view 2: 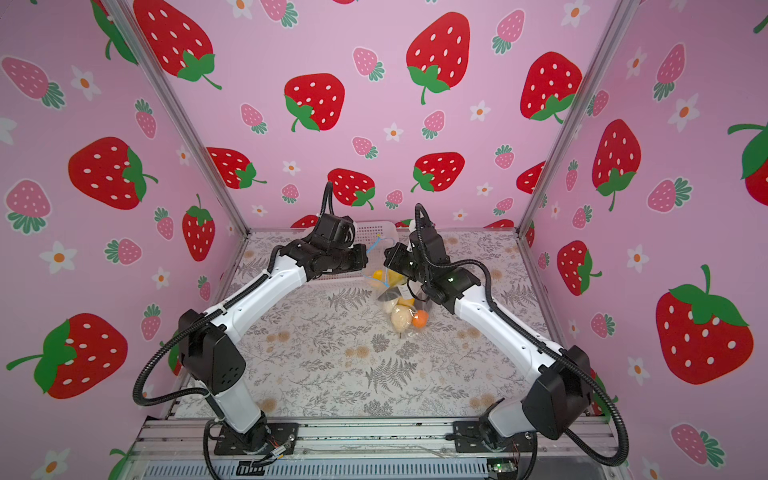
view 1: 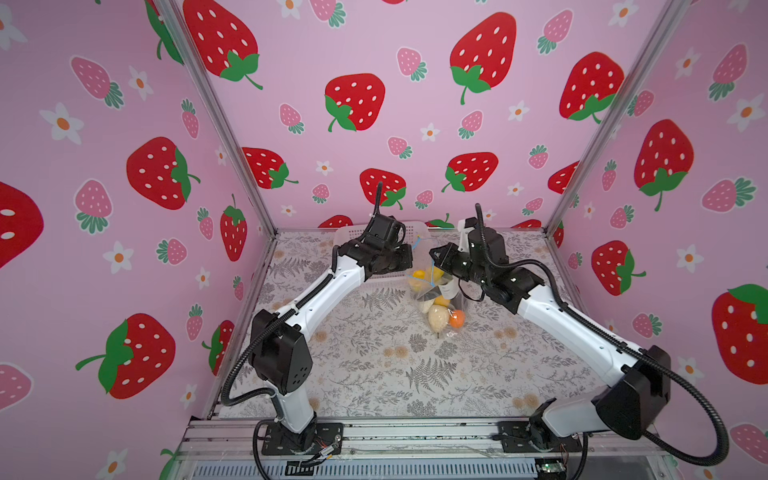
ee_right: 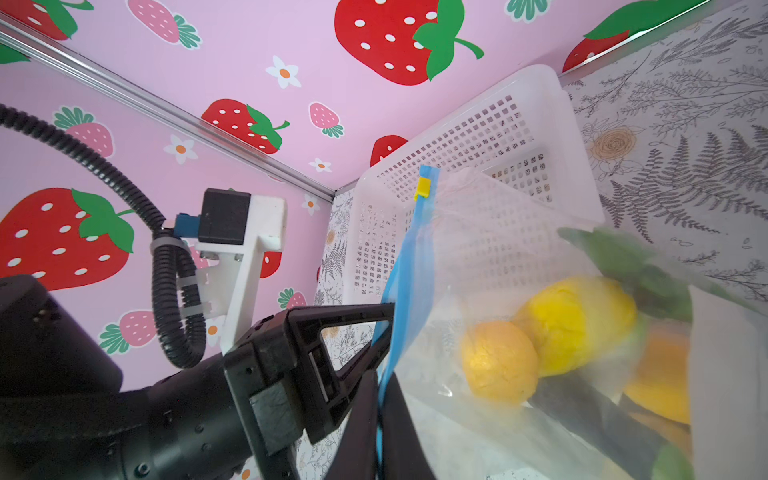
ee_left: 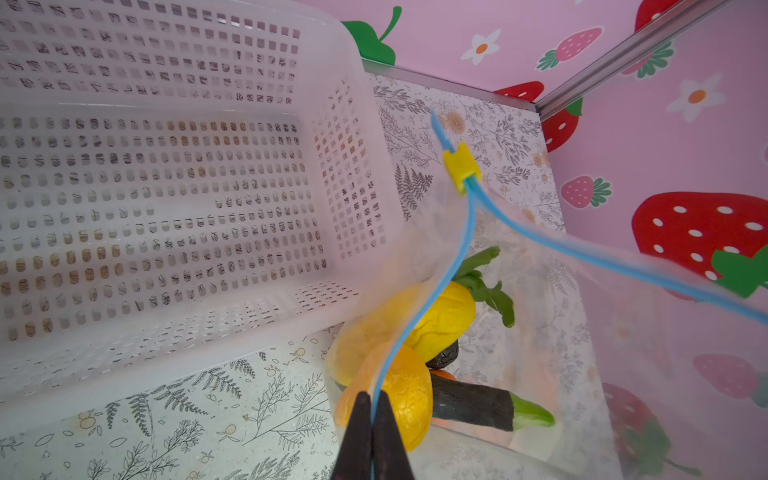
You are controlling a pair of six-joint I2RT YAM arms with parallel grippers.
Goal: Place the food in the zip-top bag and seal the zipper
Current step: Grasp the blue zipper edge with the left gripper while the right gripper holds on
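Bag [view 1: 441, 305] held up just beside basket [ee_left: 166, 104], lower end on table [view 1: 374, 357]. Food [view 1: 436, 316] sits inside bag: yellow, orange, beige and dark pieces. Zipper [ee_left: 467, 232] is parted into two strands, which meet at slider [ee_left: 462, 166] near the basket corner. Left end effector [ee_left: 372, 405] is closed, pinching one zipper strand. Right end effector [ee_right: 380, 390] is closed on the zipper too.
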